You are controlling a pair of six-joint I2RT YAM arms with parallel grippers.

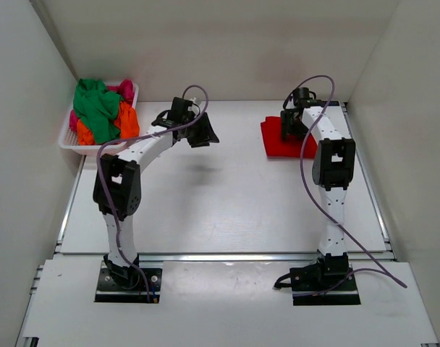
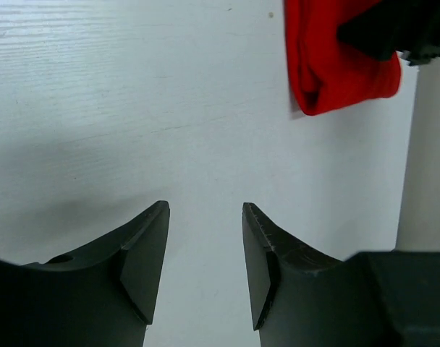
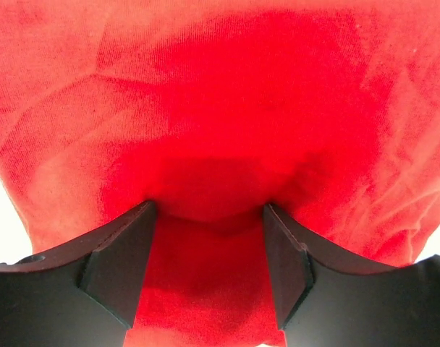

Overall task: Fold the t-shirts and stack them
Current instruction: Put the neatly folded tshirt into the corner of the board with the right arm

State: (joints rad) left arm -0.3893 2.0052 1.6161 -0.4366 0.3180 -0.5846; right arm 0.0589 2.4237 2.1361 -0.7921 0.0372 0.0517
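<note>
The red t-shirt (image 1: 278, 139) lies folded on the table at the far right. It fills the right wrist view (image 3: 220, 108) and shows at the top right of the left wrist view (image 2: 328, 72). My right gripper (image 1: 292, 124) is open, its tips pressed down onto the red cloth (image 3: 209, 210), nothing clamped between the jaws. My left gripper (image 1: 203, 130) is open and empty above bare table (image 2: 205, 210), well left of the red shirt. Green (image 1: 95, 108), orange (image 1: 127, 121) and pink (image 1: 124, 89) shirts lie heaped in the basket.
A white lattice basket (image 1: 69, 139) stands at the far left corner of the table. White walls close in the left, back and right sides. The right arm (image 1: 334, 155) reaches over the table's right side.
</note>
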